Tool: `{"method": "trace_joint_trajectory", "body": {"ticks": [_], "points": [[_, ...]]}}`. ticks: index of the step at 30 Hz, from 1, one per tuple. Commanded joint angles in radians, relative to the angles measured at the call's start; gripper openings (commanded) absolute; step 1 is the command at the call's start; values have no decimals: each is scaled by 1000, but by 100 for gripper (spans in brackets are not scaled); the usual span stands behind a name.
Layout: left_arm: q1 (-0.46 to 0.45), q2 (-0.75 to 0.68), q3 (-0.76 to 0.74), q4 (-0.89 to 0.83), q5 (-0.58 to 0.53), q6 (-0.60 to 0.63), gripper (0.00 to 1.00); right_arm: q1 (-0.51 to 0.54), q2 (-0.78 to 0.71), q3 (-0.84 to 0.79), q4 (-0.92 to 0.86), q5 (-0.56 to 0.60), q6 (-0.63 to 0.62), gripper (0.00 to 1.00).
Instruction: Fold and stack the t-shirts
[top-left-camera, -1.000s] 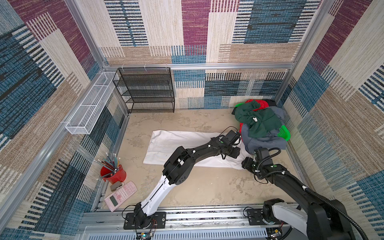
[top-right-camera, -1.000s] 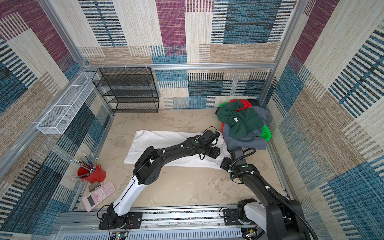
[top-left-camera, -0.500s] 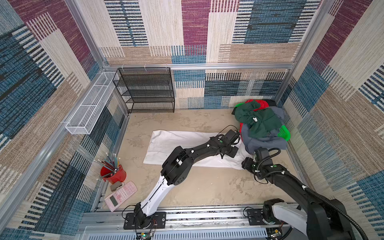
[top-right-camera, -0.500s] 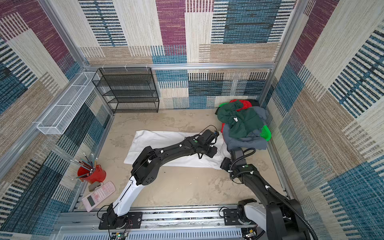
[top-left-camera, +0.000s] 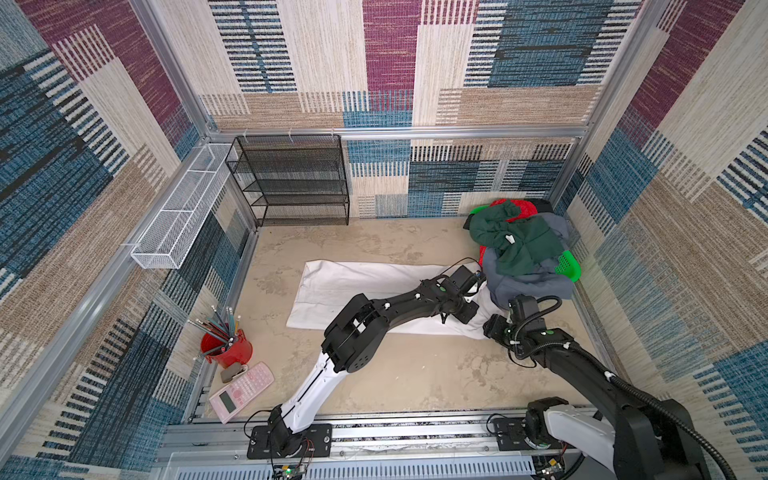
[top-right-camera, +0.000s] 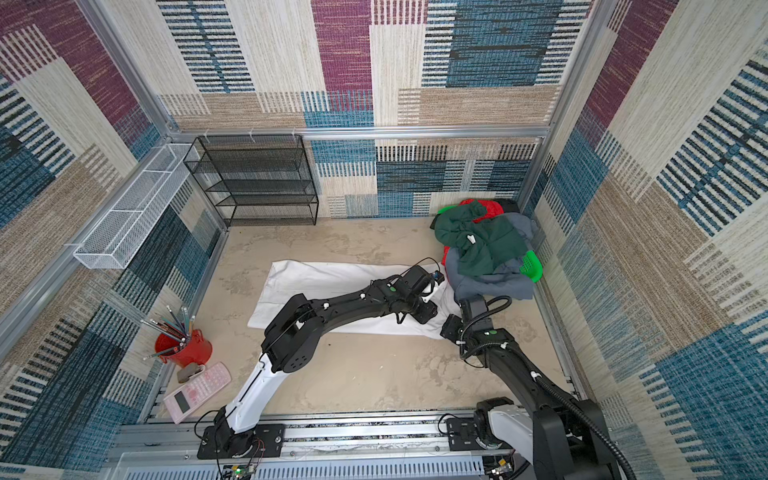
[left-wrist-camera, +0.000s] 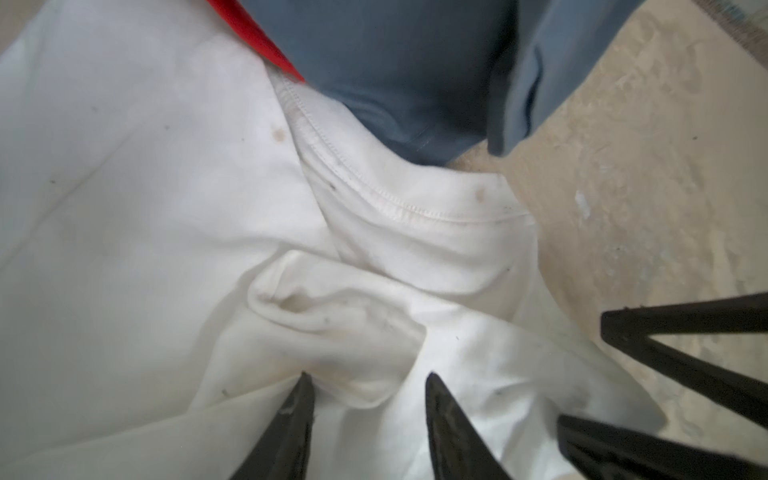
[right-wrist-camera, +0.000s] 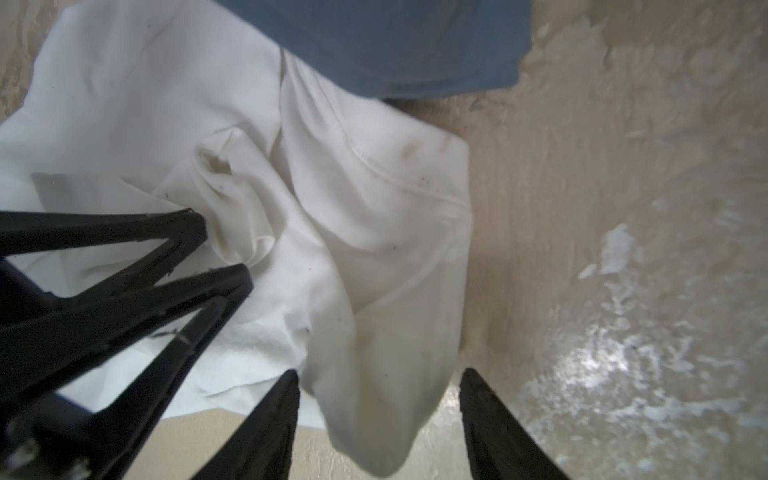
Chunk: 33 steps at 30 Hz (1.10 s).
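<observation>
**White t-shirt laid out long, both hands at its right end**

The white t-shirt lies flat on the tabletop as a long band across the middle. Its right end reaches the heap of other shirts. That end is rumpled, with a stitched hem and a few small brownish spots showing in both wrist views.

The left hand is down on this rumpled end. Its 2 fingers stand apart with a raised fold of white cloth between the tips. The fold looks loose rather than squeezed, so the hand reads as open.

The right hand is at the near right corner of the same shirt. Its jaws are also open, and the corner of the cloth lies between the 2 tips without filling the gap. In a top view the 2 hands are just beside each other.

At the back right, the dark green t-shirt sits on top of the heap. The grey-blue t-shirt hangs down below it and overlaps the edge of the white one. A red t-shirt shows behind. The bright green basket pokes out from under the heap.

Well apart on the left are a red cup of pencils and a pink calculator. A black wire rack stands at the back wall.
</observation>
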Motion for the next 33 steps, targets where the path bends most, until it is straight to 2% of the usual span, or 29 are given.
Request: {"method": "trace_joint_trajectory", "body": {"ticks": [1, 7, 16, 20, 23, 25, 33], "points": [[-2, 38, 48, -58, -87, 60, 48, 1, -3, 1, 19, -4, 7, 63], [-1, 62, 82, -84, -219, 79, 47, -1, -4, -4, 13, -2, 7, 62], [0, 85, 126, -89, -239, 39, 27, -8, -10, -31, 26, -14, 30, 58], [3, 97, 160, -96, -270, 44, 27, -9, -11, -34, 29, -19, 34, 58], [7, 115, 193, -96, -257, 54, 16, -9, -9, -33, 28, -20, 33, 59], [10, 127, 215, -102, -239, 62, 0, -11, -9, -30, 26, -21, 31, 58], [29, 128, 249, -78, -297, 52, 0, -10, -4, -30, 18, -10, 29, 58]]}}
